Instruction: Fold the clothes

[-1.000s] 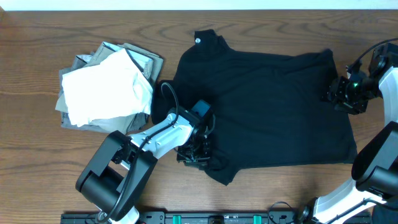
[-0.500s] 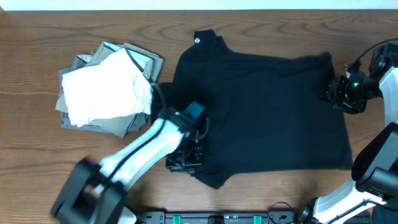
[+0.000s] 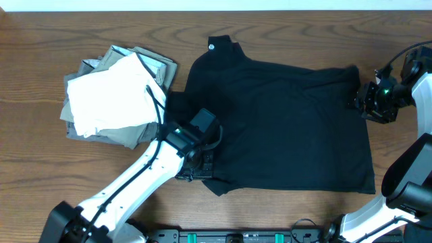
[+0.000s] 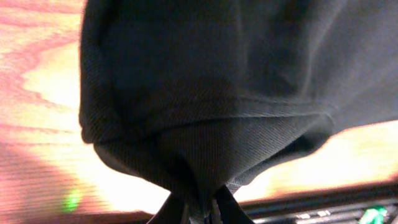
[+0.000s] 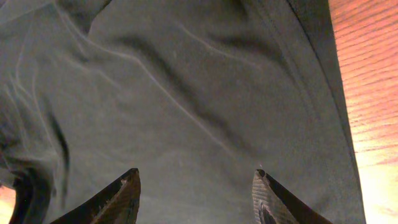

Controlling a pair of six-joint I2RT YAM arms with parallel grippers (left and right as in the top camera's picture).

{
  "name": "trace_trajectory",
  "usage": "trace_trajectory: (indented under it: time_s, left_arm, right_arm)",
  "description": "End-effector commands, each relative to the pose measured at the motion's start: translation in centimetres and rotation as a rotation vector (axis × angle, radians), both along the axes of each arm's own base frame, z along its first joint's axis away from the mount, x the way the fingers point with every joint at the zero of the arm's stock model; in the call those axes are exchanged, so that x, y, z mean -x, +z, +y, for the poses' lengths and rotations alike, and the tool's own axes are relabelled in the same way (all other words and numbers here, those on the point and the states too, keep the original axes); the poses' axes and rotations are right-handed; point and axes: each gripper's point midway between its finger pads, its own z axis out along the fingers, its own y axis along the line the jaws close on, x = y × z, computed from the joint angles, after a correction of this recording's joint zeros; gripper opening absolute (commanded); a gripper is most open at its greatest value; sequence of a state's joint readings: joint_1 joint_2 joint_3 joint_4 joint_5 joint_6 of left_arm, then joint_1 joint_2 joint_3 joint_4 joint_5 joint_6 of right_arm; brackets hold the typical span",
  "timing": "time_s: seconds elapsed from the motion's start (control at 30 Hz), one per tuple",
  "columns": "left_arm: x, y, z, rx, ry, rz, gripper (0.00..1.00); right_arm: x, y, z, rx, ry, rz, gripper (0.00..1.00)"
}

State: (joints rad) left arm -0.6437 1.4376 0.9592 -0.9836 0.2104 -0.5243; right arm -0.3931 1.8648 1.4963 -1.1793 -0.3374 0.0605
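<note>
The black T-shirt [image 3: 290, 128] lies flat on the table [image 3: 40, 40] (a white-and-grey pile [image 3: 111, 98] beside it), a fold pinched in the left tool [image 4: 198, 211], the right tool [image 5: 196, 172] spread over its right edge.

Left arm [image 3: 135, 185]: has swung out of its bunched pose at the front left into a long, stretched reach.
Left gripper [image 3: 196, 169]: has shifted left along the garment's near edge, and its jaws have closed onto a bunched fold of dark fabric.
Black T-shirt [image 3: 283, 121]: near-left corner dragged left and gathered up. The garment as a whole has barely moved, but its far-right lower corner is drawn inward.
Table [image 3: 398, 155]: more bare wood now shows beside the shirt's right edge.
</note>
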Motion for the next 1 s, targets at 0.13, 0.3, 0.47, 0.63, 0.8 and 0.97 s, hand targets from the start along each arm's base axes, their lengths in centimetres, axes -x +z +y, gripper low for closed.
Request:
trace_trajectory:
  time_s: [0.13,0.3,0.47,0.63,0.8,0.97]
  left_arm:
    - [-2.1,-1.0,-0.6,-0.007,-0.016,-0.068,0.06]
    - [-5.6,0.0,-4.3,0.155,-0.035,-0.211,0.06]
    - [-8.7,0.9,-6.6,0.246,-0.038,-0.337,0.32]
    - [-9.0,0.4,-6.8,0.242,-0.057,-0.340,0.52]
    - [-7.6,-0.5,-5.4,0.174,-0.090,-0.286,0.57]
    - [-6.4,-1.4,-3.2,0.071,-0.083,-0.236,0.57]
  right_arm:
    - [-0.4,1.0,0.6,0.003,0.013,-0.037,0.57]
    - [-0.4,1.0,0.6,0.004,0.014,-0.040,0.58]
    - [-0.4,1.0,0.6,0.003,0.014,-0.038,0.57]
    - [-0.4,1.0,0.6,0.003,0.014,-0.038,0.58]
    - [-0.4,1.0,0.6,0.003,0.014,-0.038,0.58]
    - [-0.4,1.0,0.6,0.003,0.014,-0.039,0.58]
